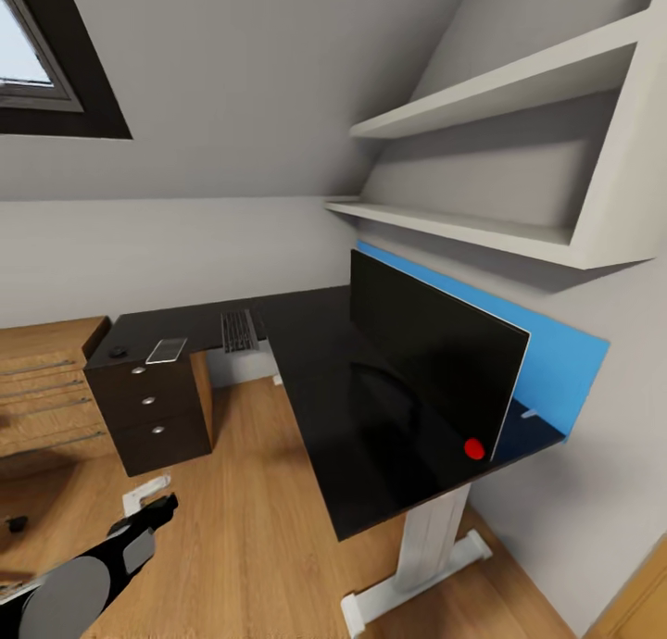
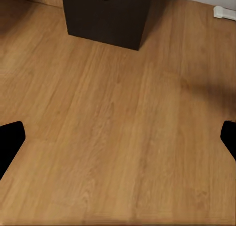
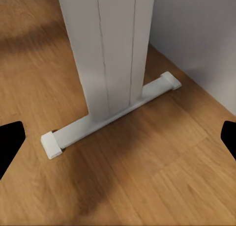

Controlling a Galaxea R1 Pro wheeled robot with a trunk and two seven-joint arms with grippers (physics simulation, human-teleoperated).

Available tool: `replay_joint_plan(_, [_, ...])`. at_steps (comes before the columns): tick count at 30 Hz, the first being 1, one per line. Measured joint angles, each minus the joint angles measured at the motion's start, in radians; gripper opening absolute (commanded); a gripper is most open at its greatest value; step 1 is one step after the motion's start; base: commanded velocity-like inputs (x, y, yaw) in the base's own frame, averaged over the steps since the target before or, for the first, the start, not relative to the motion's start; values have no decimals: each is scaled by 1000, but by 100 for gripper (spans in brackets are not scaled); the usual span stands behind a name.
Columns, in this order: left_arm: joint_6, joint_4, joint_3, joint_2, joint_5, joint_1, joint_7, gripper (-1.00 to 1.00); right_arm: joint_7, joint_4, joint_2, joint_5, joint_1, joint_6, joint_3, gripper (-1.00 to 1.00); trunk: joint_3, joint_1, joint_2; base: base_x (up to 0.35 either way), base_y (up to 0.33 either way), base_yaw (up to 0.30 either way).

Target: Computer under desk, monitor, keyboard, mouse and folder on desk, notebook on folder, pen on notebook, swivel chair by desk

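**Worktop ahead, both tools low and spread over bare floor**

You face the L-shaped worktop (image 1: 315,361), its black top running from the far wall toward you along the right-hand wall, with the blue back panel (image 1: 565,361) behind it and two white wall shelves (image 1: 519,93) above. The wooden floor (image 1: 250,528) spreads in front of you. The monitor (image 1: 426,352) stands on the near wing of the worktop, upright, close to the blue panel, its red dot (image 1: 474,449) at the lower near corner. The white pedestal leg (image 1: 426,546) carries that wing; your right wrist view looks straight at the leg (image 3: 108,54) and its foot on the floor. A light wooden drawer unit (image 1: 46,389) sits at the left, beside the black drawers (image 1: 153,407) with silver knobs. The keyboard (image 1: 238,331) lies on the far wing of the worktop, well apart from the monitor. A small grey flat object (image 1: 168,350) rests on the drawers' top.

Your left tool (image 1: 153,514) hangs low over the floor, its fingers (image 2: 10,142) wide apart and holding nothing. Your right tool (image 3: 118,145) is likewise spread, its fingers (image 3: 10,142) empty.
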Motion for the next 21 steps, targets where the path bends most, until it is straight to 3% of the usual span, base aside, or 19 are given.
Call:
replay_joint_plan(12, [-275,1,-10,-20,-2,249,-201,100,0,0,-2,0,0,0,0,100,-11,0,0,0,0,22])
replay_joint_plan(13, [-338,1,-12,-28,-2,302,-245,100,0,-1,-2,-1,0,0,0,100,-11,0,0,0,0,-2])
replay_joint_plan(15, [-389,1,-11,-39,-1,353,-276,100,0,-1,-2,0,0,0,0,100,-11,0,0,0,0,-1])
replay_joint_plan(19, [-449,1,-11,-55,-1,426,-309,100,0,-1,-2,-1,0,0,0,100,-11,0,0,0,0,0])
replay_joint_plan(21, [-475,1,-11,-78,-1,486,-324,100,-3,0,-2,-1,0,1,0,100,-11,0,0,0,0,27])
